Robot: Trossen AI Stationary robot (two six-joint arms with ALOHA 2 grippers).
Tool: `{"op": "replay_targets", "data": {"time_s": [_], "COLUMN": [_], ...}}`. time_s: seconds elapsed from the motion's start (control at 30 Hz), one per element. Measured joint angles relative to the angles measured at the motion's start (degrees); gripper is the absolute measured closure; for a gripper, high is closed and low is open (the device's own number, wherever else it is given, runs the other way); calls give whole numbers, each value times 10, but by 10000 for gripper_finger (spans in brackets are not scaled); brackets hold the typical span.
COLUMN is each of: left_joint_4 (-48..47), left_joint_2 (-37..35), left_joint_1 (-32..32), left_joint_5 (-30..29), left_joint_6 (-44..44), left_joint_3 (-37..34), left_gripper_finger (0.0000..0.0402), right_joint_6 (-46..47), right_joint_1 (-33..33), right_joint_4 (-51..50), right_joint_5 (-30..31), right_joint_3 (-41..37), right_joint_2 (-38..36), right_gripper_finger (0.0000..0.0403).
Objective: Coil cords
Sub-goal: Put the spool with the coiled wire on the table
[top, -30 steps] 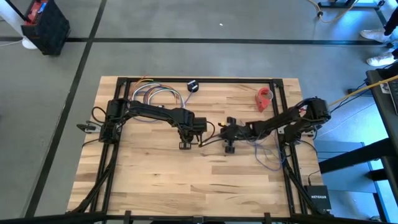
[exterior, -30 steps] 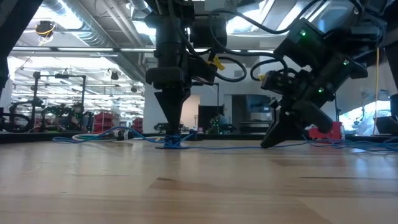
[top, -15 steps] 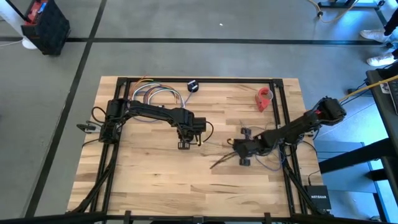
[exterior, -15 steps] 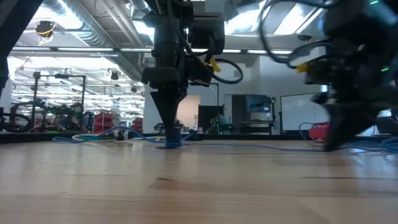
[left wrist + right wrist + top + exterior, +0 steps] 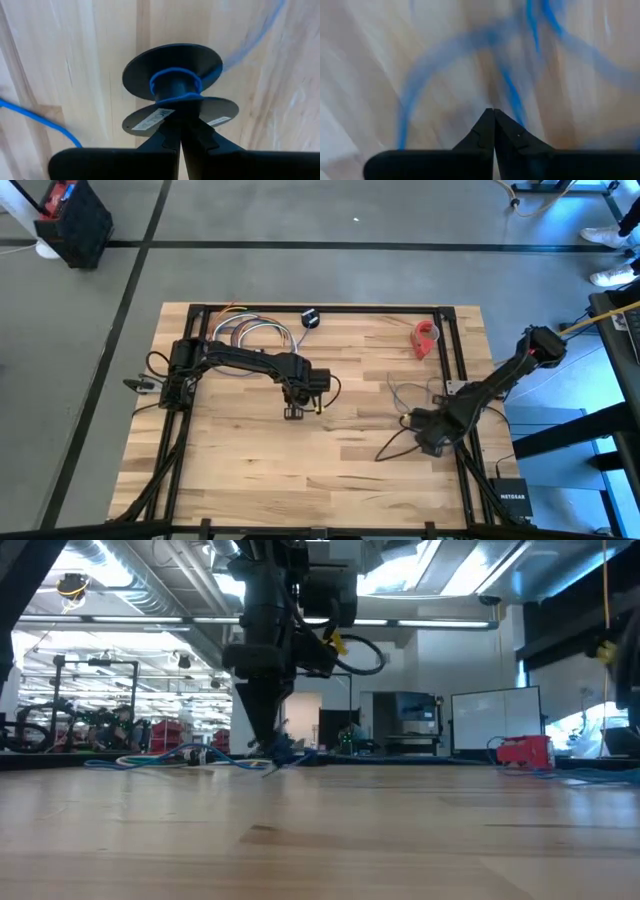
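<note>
My left gripper (image 5: pixel 293 412) stands near the table's middle, pointing down, shut on a black spool (image 5: pixel 172 75). One turn of blue cord (image 5: pixel 175 82) circles the spool's hub. From there the cord runs off blurred (image 5: pixel 250 40) toward the table's right. Loose loops of the cord (image 5: pixel 400 392) lie on the wood at the right. My right gripper (image 5: pixel 425 442) is near the table's right edge, pointing down and shut, with blurred blue cord (image 5: pixel 512 97) at its fingertips. In the low view my left gripper (image 5: pixel 262 752) and the spool (image 5: pixel 282 754) show. My left gripper pinches the spool's nearer disc at its rim (image 5: pixel 181 120) between its two fingers, coming from above. The spool sits tilted below the fingers, low over the wood; whether it touches the table I cannot tell. My right gripper points down with a blue strand (image 5: pixel 516 112) meeting its fingertips (image 5: pixel 507 131). The view is blurred, so which part of the cord is pinched does not show.
A bundle of multicoloured looped wires (image 5: pixel 250 332) and a small black disc (image 5: pixel 310 318) lie at the far edge. A red object (image 5: pixel 427 337) sits at the far right. Black frame rails (image 5: pixel 320 309) border the table. A dark box (image 5: pixel 512 498) stands off the near right corner.
My right gripper has swung away from my left gripper at the table's middle toward the table's right and near edges, rising a little and turning until it points down. It has left the low view. The spool under my left gripper has tipped slightly.
</note>
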Motion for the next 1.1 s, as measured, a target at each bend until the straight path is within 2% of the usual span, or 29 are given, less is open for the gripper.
{"op": "replay_targets", "data": {"time_s": [0.07, 0.13, 0.27, 0.4, 0.5, 0.6, 0.7, 0.77, 0.87, 1.1], "left_joint_4": [-1, 5, 15, 22, 22, 22, 23, 23, 23, 24], "left_joint_2": [0, 1, 2, 2, 2, 2, 2, 2, 2, 2], "left_joint_1": [0, 0, 0, 0, 0, 1, 1, 1, 1, 1], "left_joint_5": [-1, -2, -6, -6, -6, -6, -6, -6, -6, -6], "left_joint_6": [0, 0, 0, 0, 0, 0, 0, 0, 0, 1], "left_joint_3": [-1, -1, -2, -2, -1, -1, -1, -1, -1, -1], "left_gripper_finger": [398, 398, 398, 398, 398, 398, 398, 398, 398, 398], "right_joint_6": [53, 86, 107, 80, 45, -3, -88, -163, -245, -432], "right_joint_1": [15, 22, 20, 20, 20, 20, 12, -7, -52, -167], "right_joint_4": [-33, -17, 28, 83, 141, 214, 295, 346, 403, 595], "right_joint_5": [-29, -28, 67, 144, 181, 253, 336, 367, 353, 216], "right_joint_3": [-1, -1, 1, 1, 1, 2, 2, 3, 3, 3], "right_joint_2": [-4, -7, -6, -7, -7, -7, -6, 3, 31, 148], "right_gripper_finger": [399, 398, 398, 389, 357, 308, 260, 233, 211, 206]}}
